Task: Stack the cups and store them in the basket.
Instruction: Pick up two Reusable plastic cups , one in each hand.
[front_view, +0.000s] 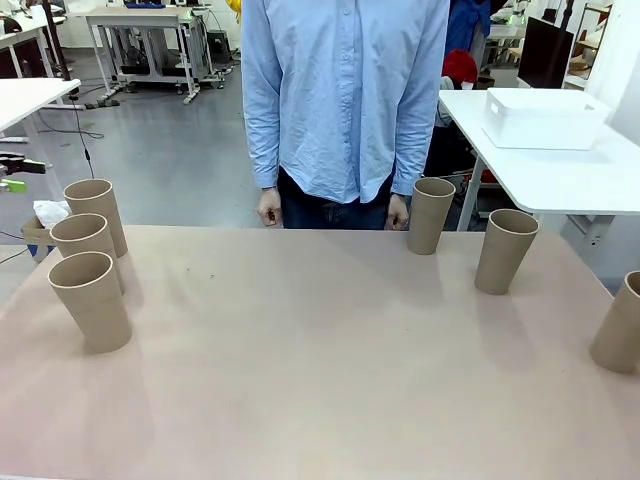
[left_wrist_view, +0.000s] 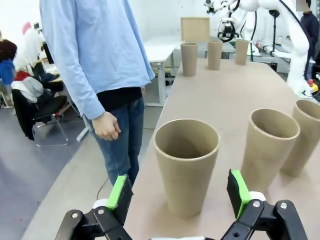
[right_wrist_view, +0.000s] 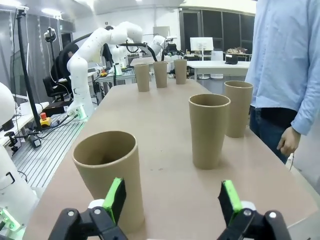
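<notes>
Before closing on anything, note left claw (left_wrist_view: 179, 192): green pads wide apart, nothing gripped. Dead ahead, roughly centred in the gap, nearest tall tapered tan kraft-paper cup (left_wrist_view: 186, 165), upright on pale pinkish-beige desk (left_wrist_view: 225, 95); two more identical cups (left_wrist_view: 268, 145) just beside it, toward picture right. Same for right claw (right_wrist_view: 172, 200): spread and empty, with one upright cup (right_wrist_view: 107, 175) close in front of one finger, off-centre, and two others (right_wrist_view: 209, 130) farther along. At far side, person in light blue shirt (front_view: 345, 90), hands hanging by the edge, touching nothing. Well apart, large white rectangular plastic basket (front_view: 545, 130) on separate white table (front_view: 560, 180) beyond desk's right corner.

Judgement: first pick not yet made. Advance left claw straight, grip mid-wall below rolled rim, squeeze gently; thin paper likely to crumple or go oval. Lift clear before crossing neighbours. Lower plumb into next cup, mouth up, rims aligned. Re-centre right claw before any grasp.
</notes>
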